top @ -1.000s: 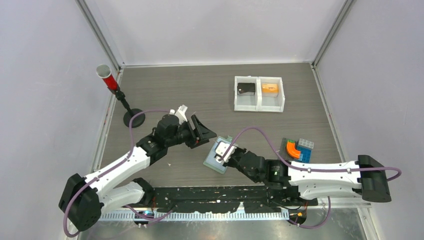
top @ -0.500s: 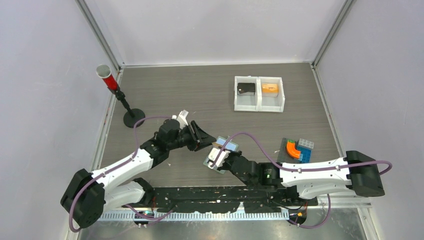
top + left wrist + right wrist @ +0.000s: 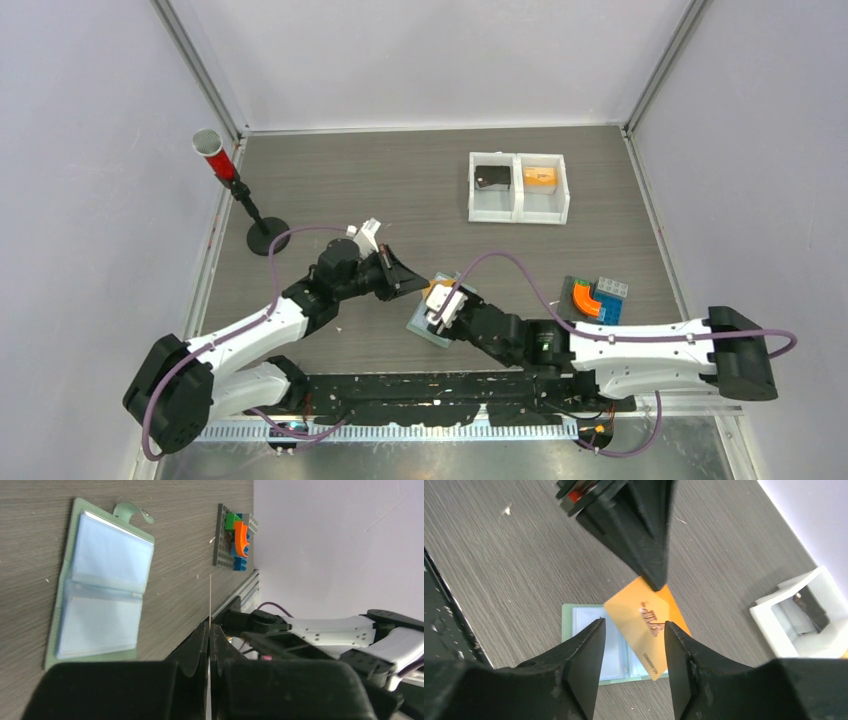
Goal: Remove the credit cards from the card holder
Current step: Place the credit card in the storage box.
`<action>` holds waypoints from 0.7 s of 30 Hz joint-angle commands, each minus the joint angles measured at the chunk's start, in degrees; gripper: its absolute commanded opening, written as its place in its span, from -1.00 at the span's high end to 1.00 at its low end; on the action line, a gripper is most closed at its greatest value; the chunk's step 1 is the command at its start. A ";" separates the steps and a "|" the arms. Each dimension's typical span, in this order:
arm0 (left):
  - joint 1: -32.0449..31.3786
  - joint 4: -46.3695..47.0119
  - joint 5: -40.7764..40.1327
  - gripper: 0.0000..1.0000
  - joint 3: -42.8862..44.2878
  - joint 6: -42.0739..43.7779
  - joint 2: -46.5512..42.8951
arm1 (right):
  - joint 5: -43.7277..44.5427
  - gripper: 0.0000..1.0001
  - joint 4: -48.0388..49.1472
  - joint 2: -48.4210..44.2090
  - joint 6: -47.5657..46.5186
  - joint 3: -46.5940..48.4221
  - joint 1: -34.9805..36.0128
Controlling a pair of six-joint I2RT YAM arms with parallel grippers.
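The card holder [image 3: 100,585] lies open and flat on the bench [image 3: 400,180], near the middle, with its pale blue pockets facing up. Above it the orange card [image 3: 644,615] is clear of the pockets and held in the air. The left hand [image 3: 209,625] is pinched tight on the card's far corner, and in the left wrist view the card shows only as a thin edge-on line running out from between the fingers. The right hand [image 3: 634,625] has its jaws spread, 1 finger on each side of the card's near part; I cannot tell whether either touches it. The light blue card is not plainly visible, and since the pockets share its colour I cannot say whether it sits inside.

The card looks light, stiff and slick, so a pinch across its 2 flat faces close to an edge should hold, while squeezing the thin edges would likely slip. A card left in the holder is best taken by its exposed edge and drawn along the pocket, with the other hand pinning the soft, light holder so it does not lift too
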 commanded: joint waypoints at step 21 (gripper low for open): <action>0.09 7.96 14.15 1.00 -0.43 17.93 2.77 | -57.17 -0.09 -8.14 -9.77 28.81 3.58 -37.72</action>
